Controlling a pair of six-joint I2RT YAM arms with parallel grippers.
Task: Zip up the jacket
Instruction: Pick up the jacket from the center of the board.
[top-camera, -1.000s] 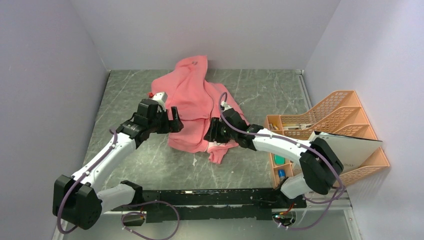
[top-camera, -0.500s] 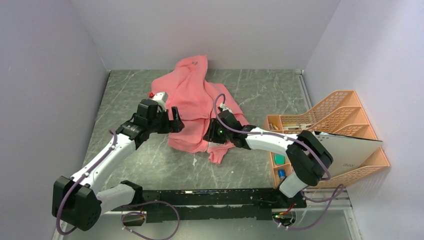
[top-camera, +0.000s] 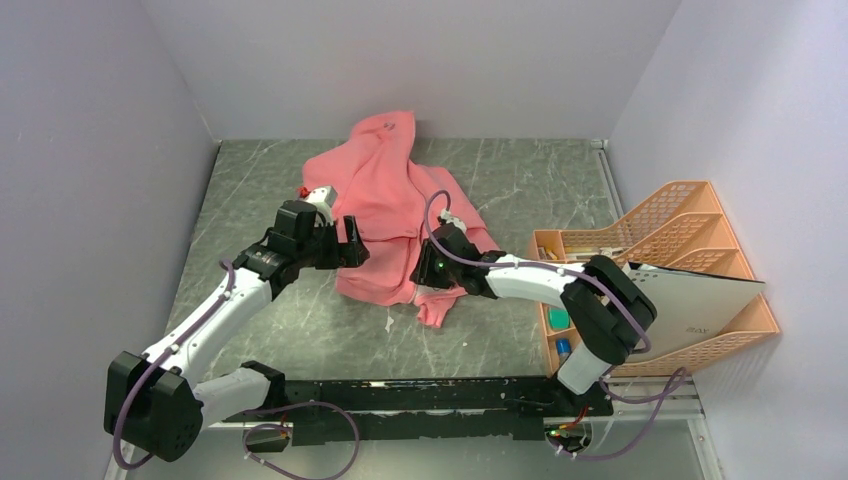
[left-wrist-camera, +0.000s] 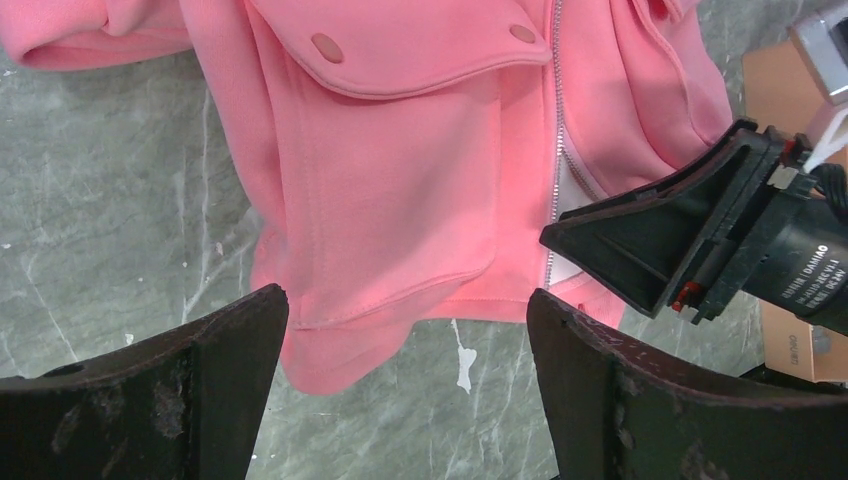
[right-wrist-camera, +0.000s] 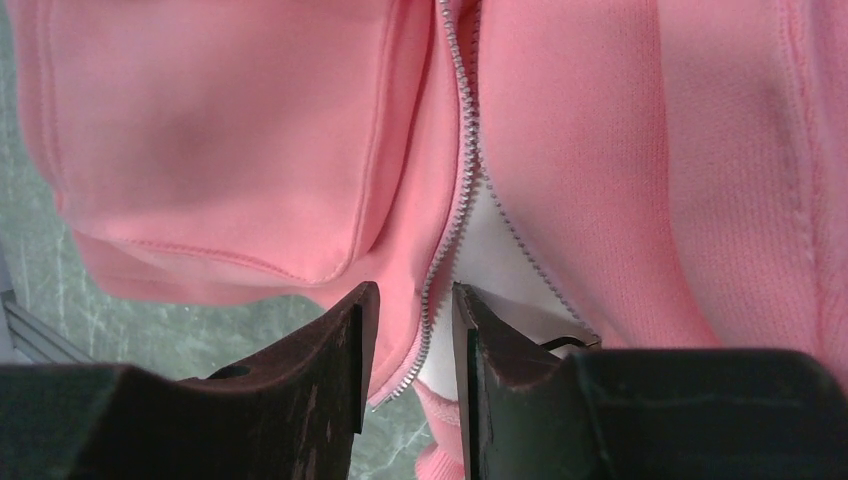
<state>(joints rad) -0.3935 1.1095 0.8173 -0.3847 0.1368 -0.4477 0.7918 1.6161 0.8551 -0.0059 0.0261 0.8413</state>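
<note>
The salmon-pink jacket (top-camera: 385, 195) lies crumpled on the grey marbled table, one part leaning up the back wall. Its zipper (right-wrist-camera: 462, 170) is parted at the bottom, with white lining showing between the two rows of teeth. My right gripper (top-camera: 422, 264) is at the jacket's lower hem. Its jaws (right-wrist-camera: 414, 292) stand narrowly open astride the left zipper edge, and a gap still shows. My left gripper (top-camera: 352, 240) hovers wide open over the hem's left corner (left-wrist-camera: 330, 350), holding nothing. A flap pocket (left-wrist-camera: 400, 60) with snaps lies left of the zipper (left-wrist-camera: 556, 120).
An orange mesh desk organizer (top-camera: 650, 240) with small items and a white folder stands at the right, close to the right arm. Grey walls enclose the table on three sides. The right gripper's black finger (left-wrist-camera: 650, 230) reaches into the left wrist view.
The right jaws have narrowed around the zipper edge and that gripper has moved down toward the table. The left arm has stayed put and open.
</note>
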